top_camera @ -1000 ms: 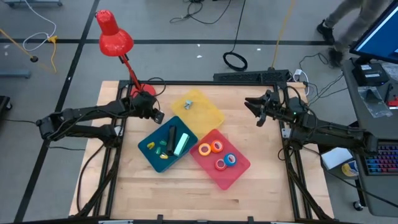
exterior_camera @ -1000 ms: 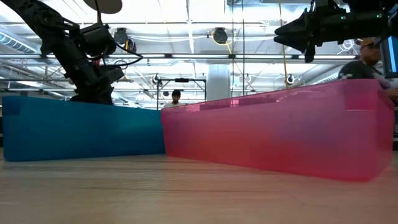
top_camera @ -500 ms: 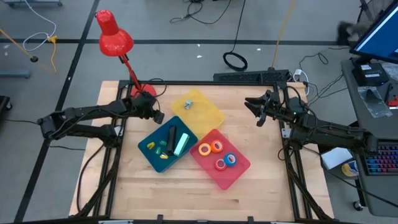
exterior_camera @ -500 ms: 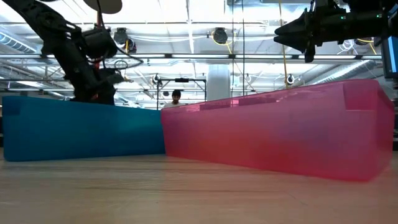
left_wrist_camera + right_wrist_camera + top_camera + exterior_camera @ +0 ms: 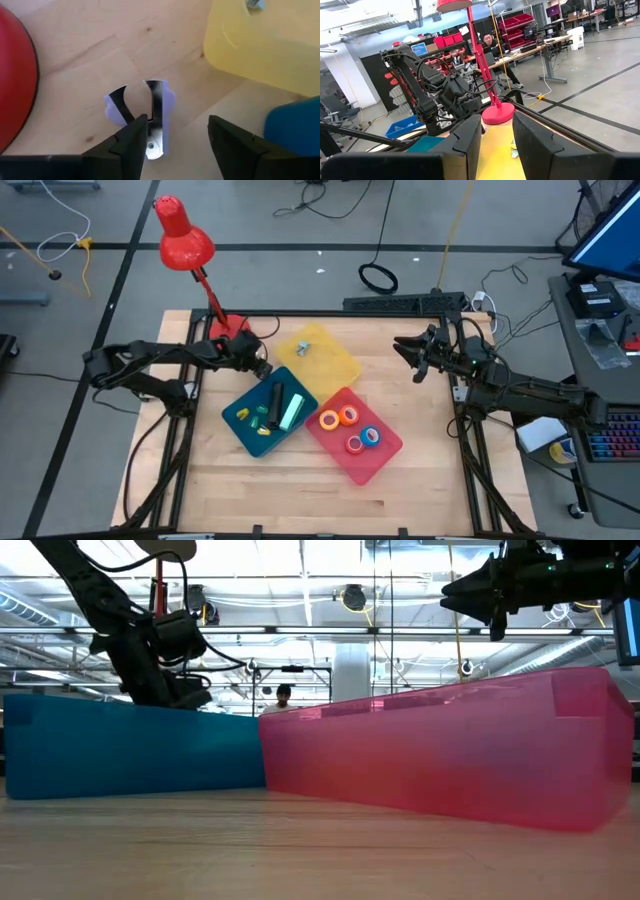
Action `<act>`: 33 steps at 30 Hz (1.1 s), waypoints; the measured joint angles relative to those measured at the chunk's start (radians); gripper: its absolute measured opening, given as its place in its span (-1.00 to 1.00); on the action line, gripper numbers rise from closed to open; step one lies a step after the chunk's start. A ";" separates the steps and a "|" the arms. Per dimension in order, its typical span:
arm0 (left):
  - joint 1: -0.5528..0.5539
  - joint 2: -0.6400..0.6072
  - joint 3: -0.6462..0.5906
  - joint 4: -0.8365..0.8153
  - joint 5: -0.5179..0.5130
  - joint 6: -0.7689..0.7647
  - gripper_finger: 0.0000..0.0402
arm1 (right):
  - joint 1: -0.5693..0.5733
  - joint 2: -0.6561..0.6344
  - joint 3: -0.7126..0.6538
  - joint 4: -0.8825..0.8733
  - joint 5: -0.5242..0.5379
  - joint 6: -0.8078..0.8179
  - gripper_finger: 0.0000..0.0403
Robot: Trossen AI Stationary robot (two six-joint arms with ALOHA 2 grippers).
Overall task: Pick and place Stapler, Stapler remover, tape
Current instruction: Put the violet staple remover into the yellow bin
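L hand (image 5: 172, 137): fingers apart, holding nothing; hovered just over the counter (image 5: 250, 485) by the lamp base, between the lamp and the blue tray. L wrist view showed one finger (image 5: 132, 142) overlapping the stapler remover; contact could not be told.
Stapler remover (image 5: 145, 117): lilac grips, two metal claws, lay on bare counter, apart from yellow tray; seen only in L wrist view, hidden under the arm in high view.
R hand (image 5: 400, 347): raised near counter's far R edge, well apart from all trays; fingers part-way apart w/ a narrow gap, nothing between them. R wrist view looked across at the L arm and lamp.
Blue tray (image 5: 243, 435): held a dark stapler (image 5: 275, 398), a pale green stapler (image 5: 291, 412) beside it, plus small yellow and green pieces, too small to name.
Pink tray (image 5: 385, 452): touching blue tray's corner; held the tape (image 5: 348, 427): two orange rolls, one red and one blue.
Yellow tray (image 5: 335, 360): behind the other two; one small grey item (image 5: 303, 347) inside, kind not clear.
Lamp (image 5: 185, 242): red, base at counter's far L corner.
Writing: none legible in any view.
Low view only: tray walls edge-on, blue L, pink R; contents hidden; a person far back in the room.
R wrist view only: a seated person at a desk, red bins behind.
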 joint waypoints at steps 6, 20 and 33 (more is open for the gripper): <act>0.000 0.031 -0.001 0.003 -0.010 0.012 -0.33 | 0.000 0.000 0.000 0.000 0.000 0.000 -0.47; 0.000 0.037 -0.003 0.000 -0.027 0.024 -0.95 | 0.000 0.000 0.000 0.000 0.000 0.003 -0.48; -0.001 0.037 -0.004 0.000 -0.037 0.002 -0.99 | 0.000 0.000 0.000 0.000 0.000 0.003 -0.47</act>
